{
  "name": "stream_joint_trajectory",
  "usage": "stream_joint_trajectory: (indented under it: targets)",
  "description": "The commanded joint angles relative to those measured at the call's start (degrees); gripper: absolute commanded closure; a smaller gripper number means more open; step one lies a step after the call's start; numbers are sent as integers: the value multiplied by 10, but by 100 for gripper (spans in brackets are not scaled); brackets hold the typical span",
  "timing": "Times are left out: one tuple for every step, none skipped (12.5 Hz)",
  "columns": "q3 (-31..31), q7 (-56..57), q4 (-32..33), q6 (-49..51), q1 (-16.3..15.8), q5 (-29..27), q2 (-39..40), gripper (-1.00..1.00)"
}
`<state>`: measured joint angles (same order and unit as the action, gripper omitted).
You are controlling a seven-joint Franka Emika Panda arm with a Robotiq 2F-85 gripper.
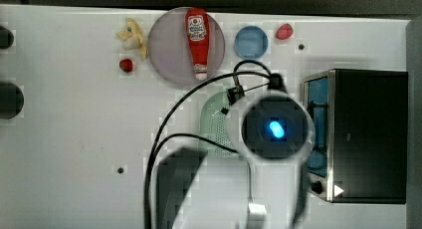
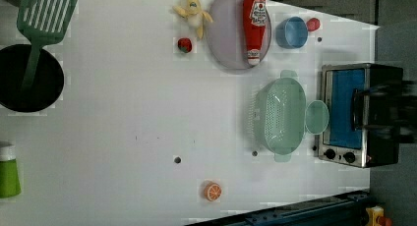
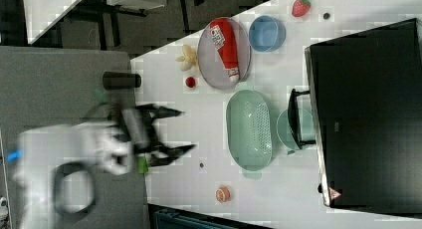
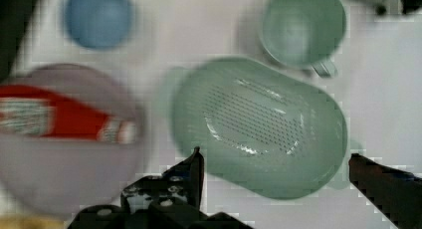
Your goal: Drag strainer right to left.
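Observation:
The strainer (image 2: 280, 115) is a pale mint-green oval with a holed base. It rests on the white table between the grey plate and the toaster oven, with a round mint mug (image 2: 317, 117) touching the side that faces the oven. In the top view my arm covers most of the strainer (image 1: 213, 120). My gripper (image 3: 188, 129) hangs well above the table, open, with nothing between its fingers. In the wrist view the strainer (image 4: 259, 122) lies below the gripper (image 4: 273, 155), whose black fingers (image 4: 193, 170) stand wide apart.
A ketchup bottle (image 1: 197, 40) lies on the grey plate (image 1: 169, 55), near a blue bowl (image 1: 251, 42), a strawberry (image 1: 284, 31) and a yellow toy (image 1: 132, 37). The toaster oven (image 1: 368, 134) stands at the top view's right. An orange slice (image 2: 213, 191) and a black pan (image 2: 49, 83) lie farther off.

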<state>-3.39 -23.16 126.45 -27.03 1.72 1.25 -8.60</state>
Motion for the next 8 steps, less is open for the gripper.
stream_joint_trajectory:
  targets:
    - [24, -90, 88, -91, -7, -6, 38, -100]
    - [26, -109, 102, -131, -7, -6, 63, -100]
    - [29, -125, 113, -165, -8, -6, 90, -100]
    - [32, -144, 121, -195, -9, -6, 118, -100]
    - [34, -162, 125, -225, -13, -6, 144, -100]
    - [37, -177, 126, -256, -15, -6, 168, -100]
    - [39, -187, 126, -280, -19, -6, 191, -100]
    - [39, -193, 126, -300, -23, -6, 211, -100]
